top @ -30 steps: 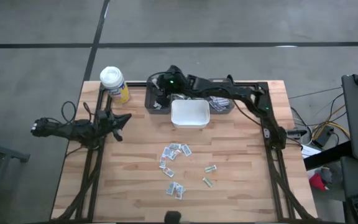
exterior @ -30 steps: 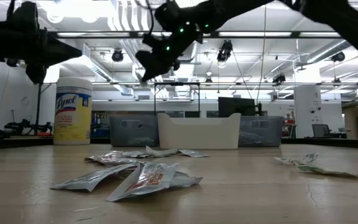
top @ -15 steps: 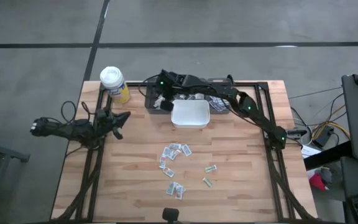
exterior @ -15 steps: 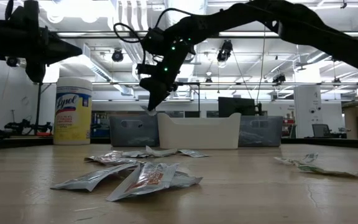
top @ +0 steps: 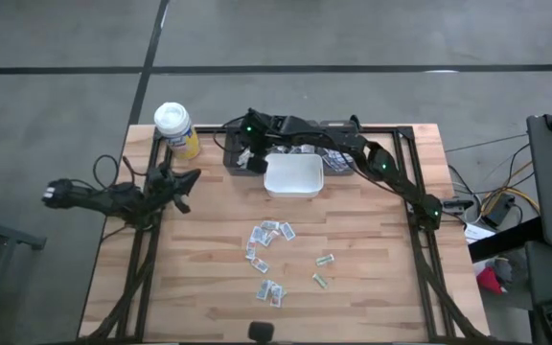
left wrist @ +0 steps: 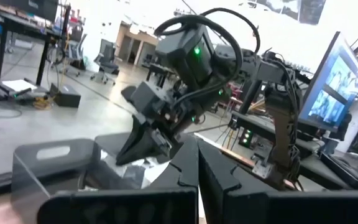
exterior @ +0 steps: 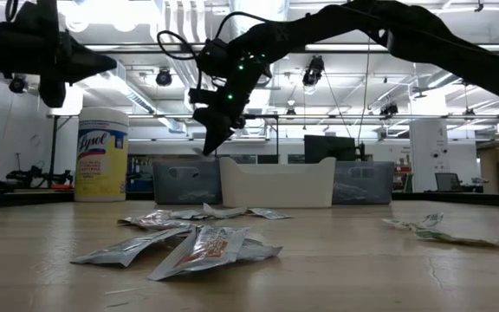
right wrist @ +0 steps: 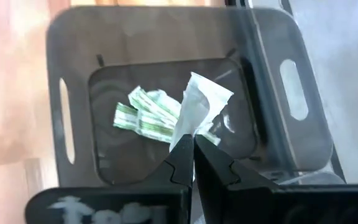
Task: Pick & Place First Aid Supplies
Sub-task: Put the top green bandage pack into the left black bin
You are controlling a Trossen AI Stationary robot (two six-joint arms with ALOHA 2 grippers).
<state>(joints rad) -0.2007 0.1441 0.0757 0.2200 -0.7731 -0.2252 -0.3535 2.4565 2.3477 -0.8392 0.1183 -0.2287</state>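
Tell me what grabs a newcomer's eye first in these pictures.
The right gripper hangs over the grey bin at the table's far edge, shut on a white packet, with green-printed packets already inside. Loose packets lie scattered mid-table, near the white bin. The left gripper waits, shut, by the yellow wipes canister.

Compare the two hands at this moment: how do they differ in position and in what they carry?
The right hand hangs over the grey bin at the table's far edge, pinching a white packet. The left hand waits at the table's left side, beside the yellow bottle, carrying nothing. Both are shut.
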